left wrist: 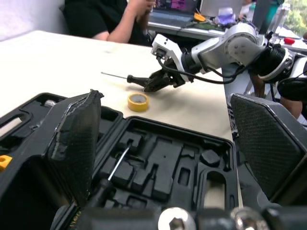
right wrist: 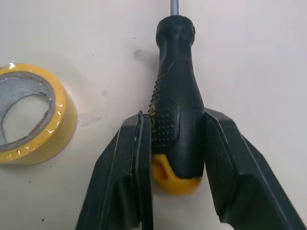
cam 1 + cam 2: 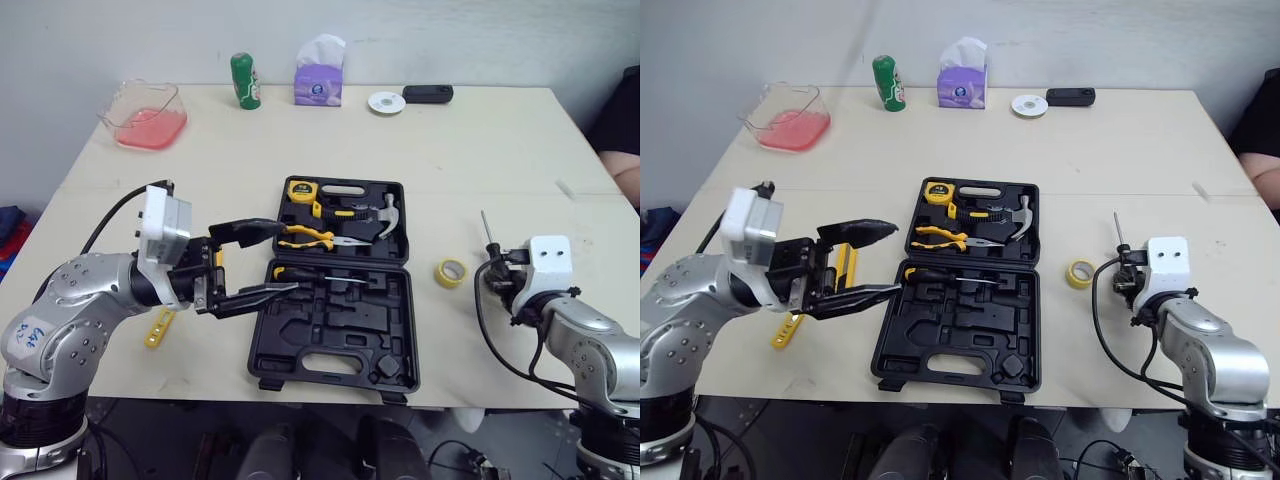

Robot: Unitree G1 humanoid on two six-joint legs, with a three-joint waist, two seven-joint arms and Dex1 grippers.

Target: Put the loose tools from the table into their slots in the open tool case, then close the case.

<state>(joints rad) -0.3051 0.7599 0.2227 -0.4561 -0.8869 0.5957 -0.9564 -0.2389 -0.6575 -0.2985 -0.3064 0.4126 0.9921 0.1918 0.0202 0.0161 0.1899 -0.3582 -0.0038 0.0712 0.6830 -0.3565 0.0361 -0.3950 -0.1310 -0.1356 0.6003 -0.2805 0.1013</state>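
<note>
On a beige table [image 3: 500, 150], an open black tool case [image 3: 335, 340] lies between two robot grippers.
Right gripper [image 2: 177, 124], well right of the case, is clenched on the black handle of a loose screwdriver [image 2: 175, 81] lying on the table; its metal shaft is cut off in the wrist view. A yellow tape roll [image 3: 451, 272] sits just beside it. Left gripper [image 3: 288, 258] hovers over the case's left edge, fingers spread wide, grasping nothing. A yellow tool [image 3: 157, 328] near the left arm is partly hidden and hard to identify. Pliers [image 3: 312, 237] and a hammer [image 3: 383, 215] fill the case's far half.
</note>
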